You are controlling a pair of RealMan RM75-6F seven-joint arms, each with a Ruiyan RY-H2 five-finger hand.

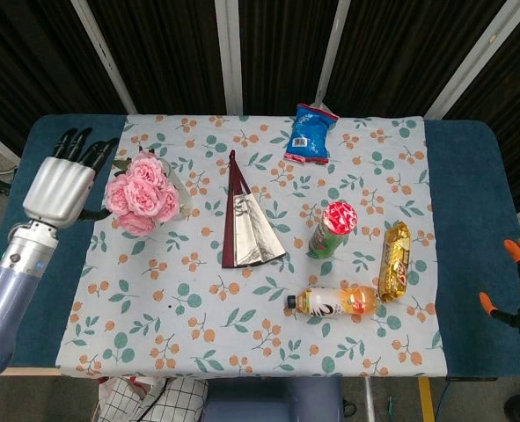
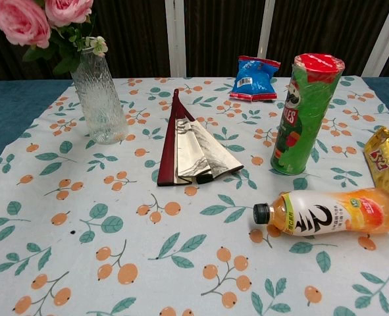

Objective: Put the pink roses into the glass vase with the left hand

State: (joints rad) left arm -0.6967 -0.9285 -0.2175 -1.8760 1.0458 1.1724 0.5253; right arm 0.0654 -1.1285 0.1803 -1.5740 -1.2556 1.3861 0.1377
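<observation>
The pink roses [image 2: 33,16] stand in the one glass vase [image 2: 100,99] at the far left part of the flowered tablecloth [image 1: 242,343]. In the head view about four or five blooms [image 1: 142,192] make one bunch and hide most of the vase.

The left hand [image 1: 62,183] is just to the left of the bunch, over the blue table edge. Its fingers [image 1: 76,146] are straight and a little apart, and it holds nothing. Of the right hand, only a small part with orange tips [image 1: 516,281] shows at the right border; it is spread.

On the cloth there are also one folded fan [image 1: 245,220], one blue snack bag [image 1: 310,134], one green chip can [image 2: 304,113] standing upright, one juice bottle [image 2: 329,212] lying on its side, and one gold snack packet [image 1: 395,260].
</observation>
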